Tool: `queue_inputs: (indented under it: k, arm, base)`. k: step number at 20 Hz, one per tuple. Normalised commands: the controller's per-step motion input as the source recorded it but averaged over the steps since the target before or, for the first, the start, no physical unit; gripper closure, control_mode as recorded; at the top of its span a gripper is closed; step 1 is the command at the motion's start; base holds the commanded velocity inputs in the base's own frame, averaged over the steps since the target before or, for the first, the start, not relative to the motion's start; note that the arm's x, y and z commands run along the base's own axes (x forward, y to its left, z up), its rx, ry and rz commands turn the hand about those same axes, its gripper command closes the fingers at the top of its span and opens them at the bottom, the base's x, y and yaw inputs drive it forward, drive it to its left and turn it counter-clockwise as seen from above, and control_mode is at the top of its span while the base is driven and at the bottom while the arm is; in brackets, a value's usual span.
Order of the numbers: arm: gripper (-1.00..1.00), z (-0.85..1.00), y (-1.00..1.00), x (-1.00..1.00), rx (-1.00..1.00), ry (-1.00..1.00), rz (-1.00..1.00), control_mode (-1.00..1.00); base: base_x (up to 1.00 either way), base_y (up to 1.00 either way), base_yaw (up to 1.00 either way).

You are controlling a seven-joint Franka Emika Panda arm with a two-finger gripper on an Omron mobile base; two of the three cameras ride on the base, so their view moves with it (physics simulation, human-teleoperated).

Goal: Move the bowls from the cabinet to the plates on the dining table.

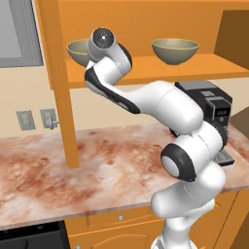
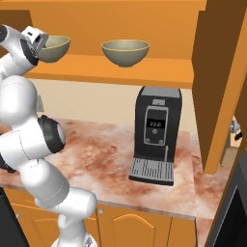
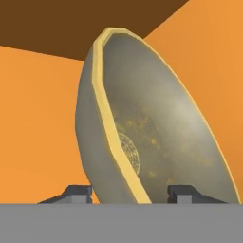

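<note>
**Operator:** While the arm is raised to the cabinet [image 1: 146,68], where is the end effector [image 3: 129,193]?

**Technician:** It is at the left bowl [image 2: 52,48] on the orange shelf [image 2: 120,70]. In the hand view, the bowl's yellowish rim passes between the two dark fingertips [image 3: 76,192], one on each side of the wall. The jaws stand partly open; whether the tips press on the bowl cannot be told.

**Operator:** And the second bowl [image 2: 125,52]?

**Technician:** It sits upright on the same shelf, well apart to the right, untouched. Below it, a black coffee machine [image 2: 155,135] stands on the reddish marbled tabletop [image 1: 58,170]. Wall outlets [image 1: 36,119] show on the beige wall at left.
</note>
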Motion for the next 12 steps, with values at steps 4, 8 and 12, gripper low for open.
queue_inputs:
  k: [4,8,12]
  arm:
    - [1.0,-0.36,-0.02,0.0,0.0,0.0,0.0,-1.0]
    - [1.0,-0.26,-0.03,0.0,0.0,0.0,0.0,-1.0]
    - [1.0,-0.11,-0.31,-0.23,0.0,0.0,0.0,-1.0]
  base:
    - [0.0,0.0,0.0]
    - [0.0,0.0,0.0]
    - [0.0,0.0,0.0]
